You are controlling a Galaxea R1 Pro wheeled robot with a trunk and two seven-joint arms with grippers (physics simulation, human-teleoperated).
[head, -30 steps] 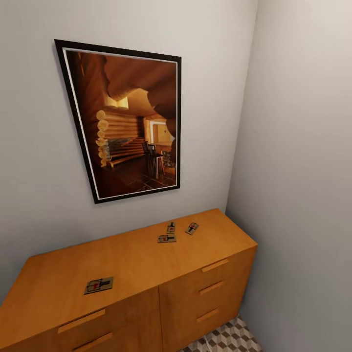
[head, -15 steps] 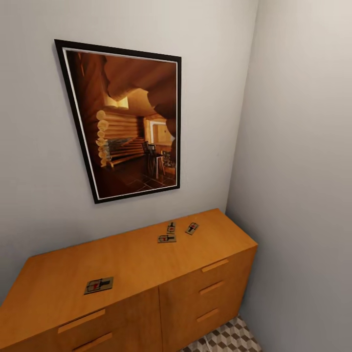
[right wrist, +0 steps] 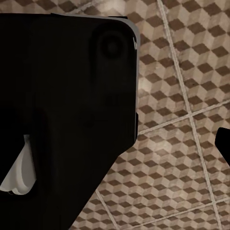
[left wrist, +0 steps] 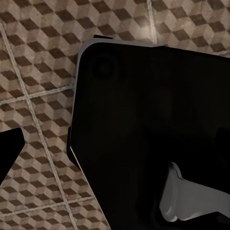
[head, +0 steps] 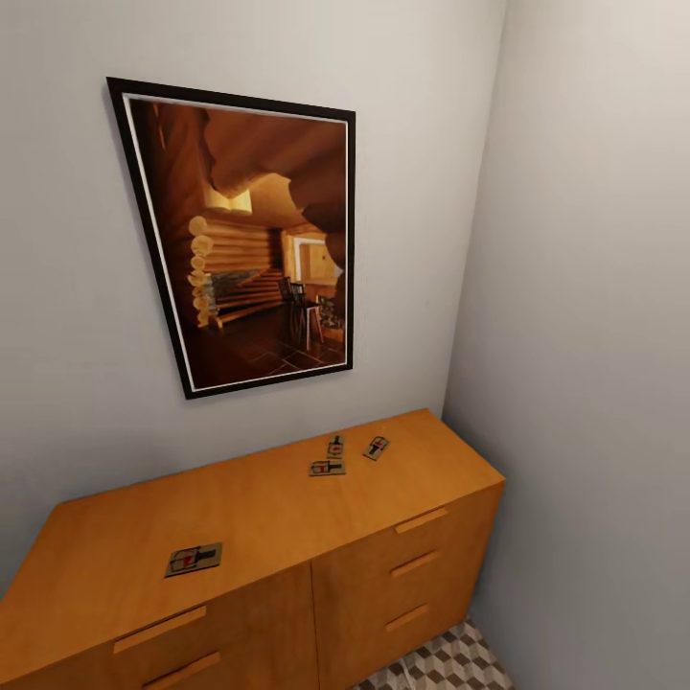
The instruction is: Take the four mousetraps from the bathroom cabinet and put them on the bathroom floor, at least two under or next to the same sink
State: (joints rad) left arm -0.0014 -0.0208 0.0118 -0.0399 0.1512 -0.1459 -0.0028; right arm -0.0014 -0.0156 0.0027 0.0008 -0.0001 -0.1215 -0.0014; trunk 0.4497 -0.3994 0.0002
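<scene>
Several mousetraps lie on the flat top of the orange-brown cabinet (head: 259, 513) in the head view. One mousetrap (head: 194, 559) is near the front left. A second (head: 327, 468), a third (head: 335, 446) and another (head: 377, 448) are grouped toward the back right. Both wrist views look down at the cube-patterned bathroom floor (left wrist: 38, 72) (right wrist: 182, 143) beside the robot's black base (left wrist: 153, 120). A dark left fingertip (left wrist: 9, 151) and a dark right fingertip (right wrist: 224, 143) stand at the edges of their pictures, with nothing held. The sink is out of view.
A large framed picture (head: 249, 240) hangs on the grey wall above the cabinet. A side wall (head: 594, 383) closes the corner at the cabinet's right end. A small patch of floor (head: 450, 661) shows below the drawer fronts with bar handles (head: 422, 520).
</scene>
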